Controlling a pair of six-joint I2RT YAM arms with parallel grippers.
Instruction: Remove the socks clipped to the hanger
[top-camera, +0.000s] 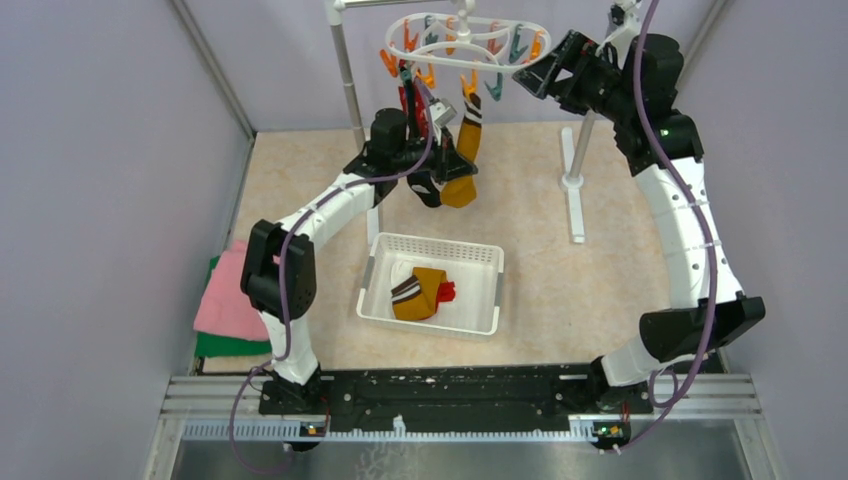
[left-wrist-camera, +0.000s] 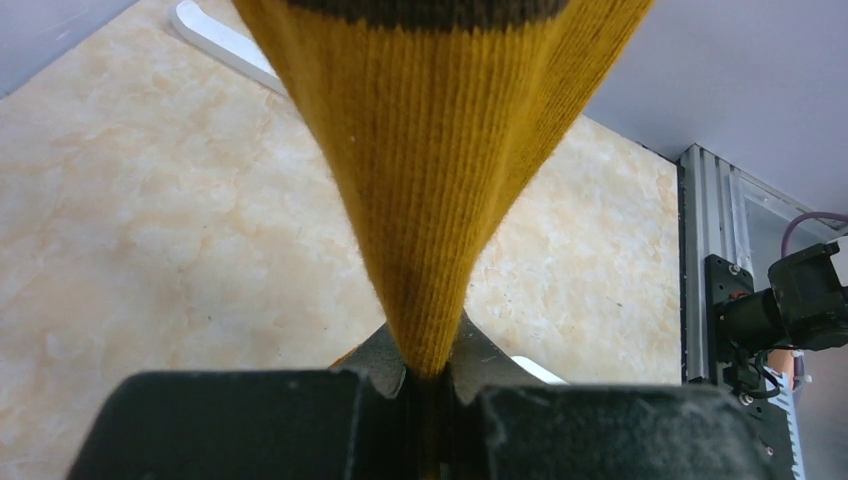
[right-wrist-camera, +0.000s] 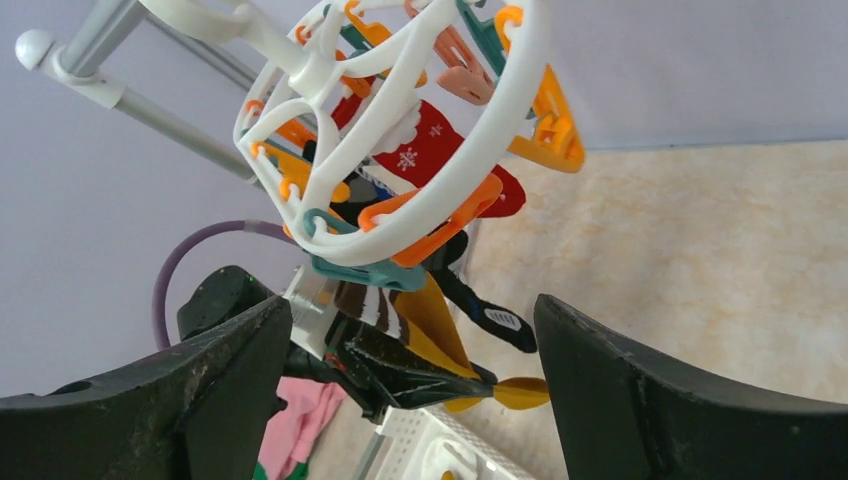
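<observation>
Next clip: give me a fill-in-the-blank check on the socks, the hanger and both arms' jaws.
1. The jaws of the left gripper are ____ on the hanging mustard-orange knit sock.
2. The jaws of the right gripper stand ____ near the white plastic oval ring hanger.
3. Another mustard sock with a striped cuff lies in the white mesh ____.
Missing words: shut; open; basket.

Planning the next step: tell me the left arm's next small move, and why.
Probably pull the left gripper a little down. It is shut on the mustard sock, which is stretched taut with its top in an orange clip on the hanger. The open right gripper is near the ring but not holding it, so a gentle tug seems wise.
</observation>
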